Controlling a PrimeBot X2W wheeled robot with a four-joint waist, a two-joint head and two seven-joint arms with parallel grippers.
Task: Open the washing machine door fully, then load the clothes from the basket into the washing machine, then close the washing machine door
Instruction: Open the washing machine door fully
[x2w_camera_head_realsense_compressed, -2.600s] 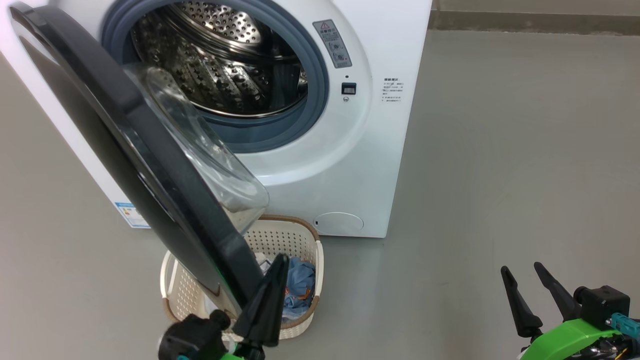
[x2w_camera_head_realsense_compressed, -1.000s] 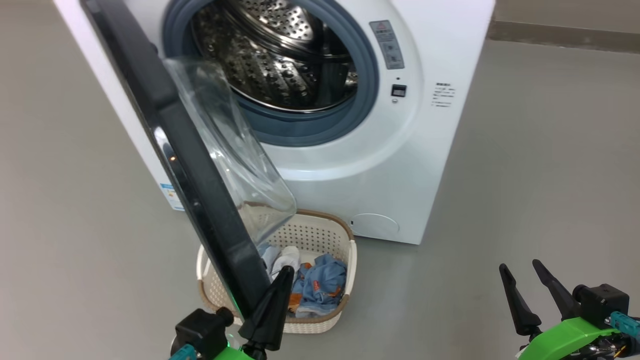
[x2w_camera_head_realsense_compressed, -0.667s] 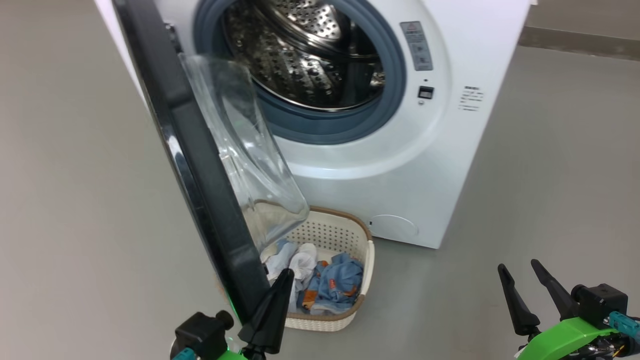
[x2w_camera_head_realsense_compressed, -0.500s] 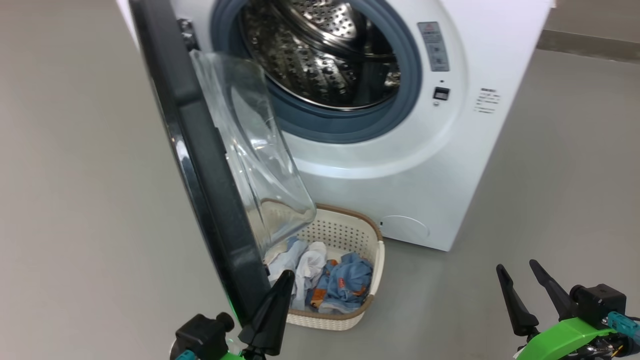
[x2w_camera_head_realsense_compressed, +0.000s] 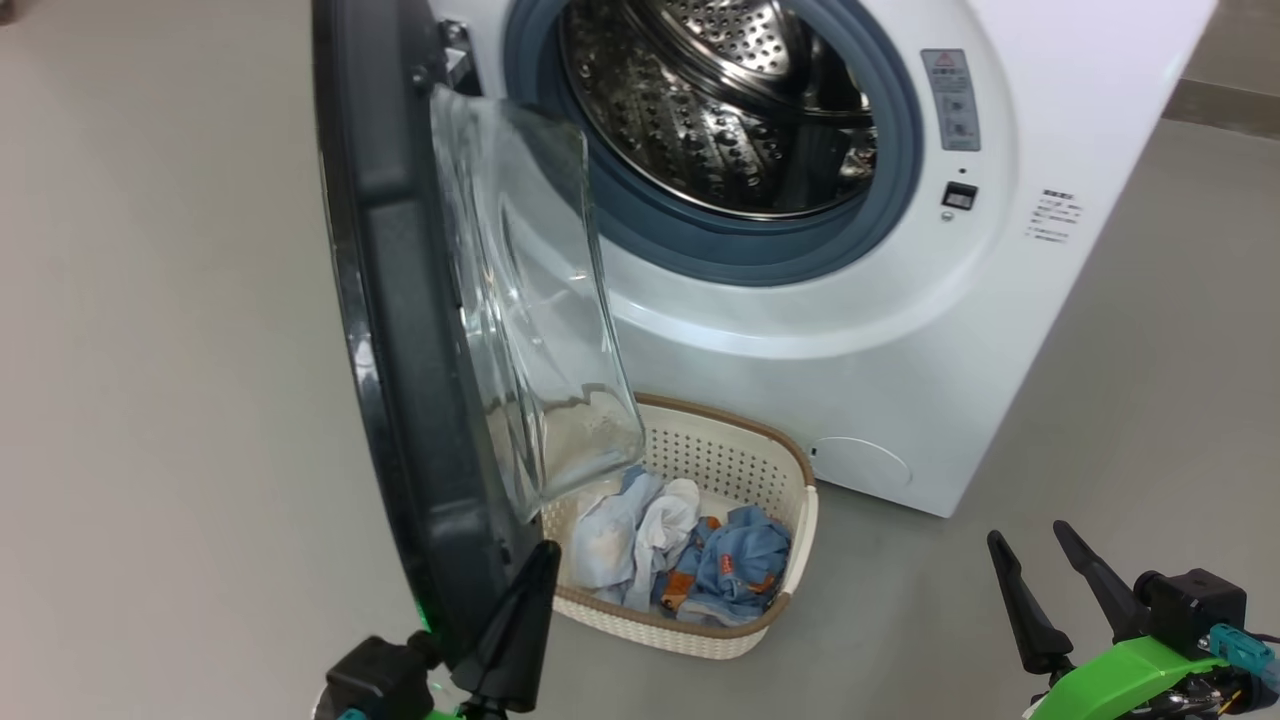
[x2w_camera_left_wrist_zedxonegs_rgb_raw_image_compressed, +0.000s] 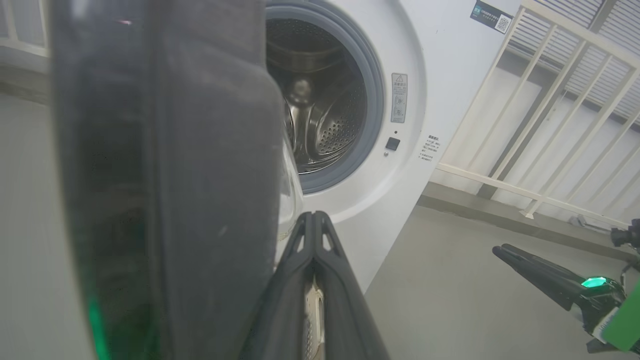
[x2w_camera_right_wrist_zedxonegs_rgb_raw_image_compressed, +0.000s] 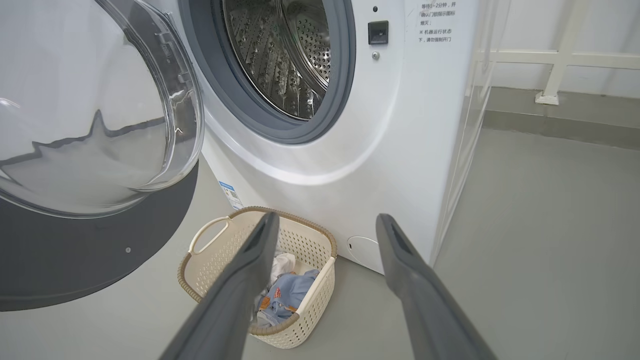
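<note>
Compared with the frame from a couple of seconds ago, the washing machine door (x2w_camera_head_realsense_compressed: 400, 300) stands wider. I now see it nearly edge-on in the head view, and its glass bowl (x2w_camera_head_realsense_compressed: 530, 300) points toward the drum (x2w_camera_head_realsense_compressed: 730, 100). The whole picture has also shifted, so the camera turned too. More of the basket (x2w_camera_head_realsense_compressed: 720, 440) shows beside the door than before.

My left gripper (x2w_camera_head_realsense_compressed: 545, 555) has its two fingers pressed together, with nothing between them. Their side lies against the door's dark inner rim near its lowest part. In the left wrist view the door's edge sits just left of the closed fingers (x2w_camera_left_wrist_zedxonegs_rgb_raw_image_compressed: 295, 280).

My right gripper (x2w_camera_head_realsense_compressed: 1027, 532) has its fingers spread apart and empty. It hovers over bare floor (x2w_camera_head_realsense_compressed: 900, 620), well apart from the basket.

The basket sits on the floor just before the washing machine (x2w_camera_head_realsense_compressed: 800, 380), below the blue-grey gasket (x2w_camera_head_realsense_compressed: 720, 255). The clothes (x2w_camera_head_realsense_compressed: 700, 555) lie heaped inside it, pale blue, white and denim. In the head view the door's lower edge and bowl overlap the basket's left end. The basket's right side and the drum mouth are unobstructed. Open floor lies to the door's left and to the right of the basket.
</note>
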